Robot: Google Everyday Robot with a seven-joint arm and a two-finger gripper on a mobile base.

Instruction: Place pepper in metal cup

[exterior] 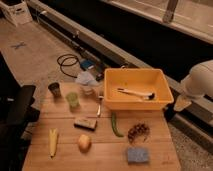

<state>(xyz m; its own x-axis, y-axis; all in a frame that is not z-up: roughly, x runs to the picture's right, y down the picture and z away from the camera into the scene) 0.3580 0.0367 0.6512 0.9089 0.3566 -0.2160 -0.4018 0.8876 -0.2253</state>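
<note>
Pepper [116,125]: table [160,160] centre, untouched. Metal cup [54,89]: its ten o'clock. Gripper [181,103]: three o'clock, off table, spread wide, empty. Step: approach; next needs a reach over the pepper.

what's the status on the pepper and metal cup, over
Gripper open, empty, off the table's right edge by the yellow bin. Pepper flat on table, untouched. Metal cup upright, back-left corner; green cup close beside it.
</note>
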